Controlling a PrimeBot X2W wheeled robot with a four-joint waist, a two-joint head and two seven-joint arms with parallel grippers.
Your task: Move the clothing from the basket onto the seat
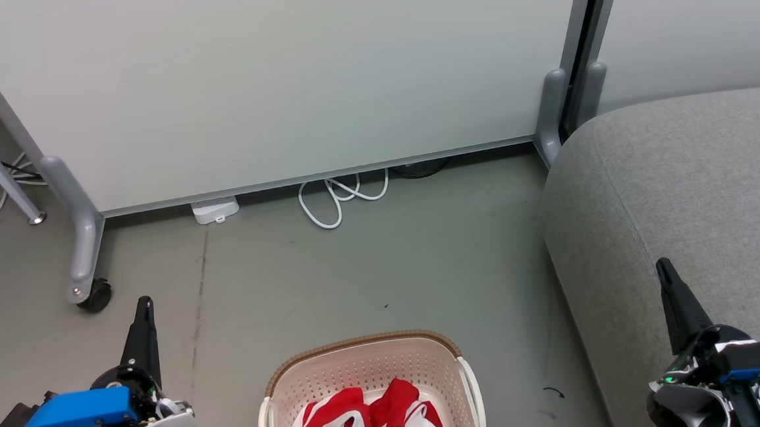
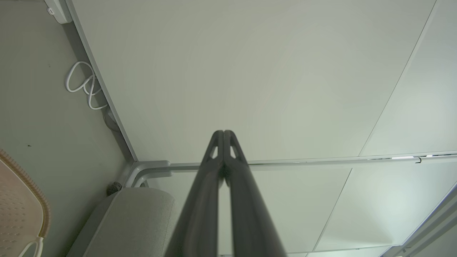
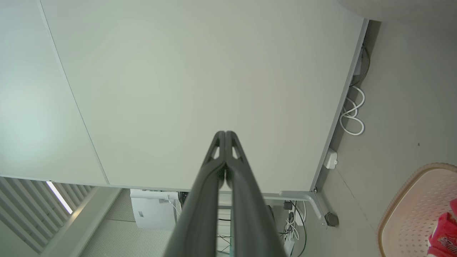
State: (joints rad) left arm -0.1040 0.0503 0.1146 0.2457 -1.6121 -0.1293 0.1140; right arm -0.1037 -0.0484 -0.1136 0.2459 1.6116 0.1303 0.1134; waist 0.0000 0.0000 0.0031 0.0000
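Note:
The cream basket (image 1: 363, 363) with a brown rim stands on the floor at the bottom centre of the head view, holding red and white clothing (image 1: 370, 422). The grey seat (image 1: 682, 188) fills the right side. My left gripper (image 1: 143, 304) is shut and empty, low at the left of the basket, pointing up the view. My right gripper (image 1: 664, 267) is shut and empty, over the seat's front part. The left wrist view has its shut fingers (image 2: 223, 134), a corner of the basket (image 2: 21, 210) and the seat (image 2: 135, 217). The right wrist view shows shut fingers (image 3: 225, 135), the basket (image 3: 414, 214) and clothing (image 3: 444, 232).
A pale partition panel (image 1: 279, 74) on grey wheeled feet (image 1: 86, 258) stands behind the basket. A looped white cable (image 1: 336, 199) and a small white box (image 1: 216, 210) lie at its base. Bare grey floor (image 1: 357, 268) lies between the panel and the basket.

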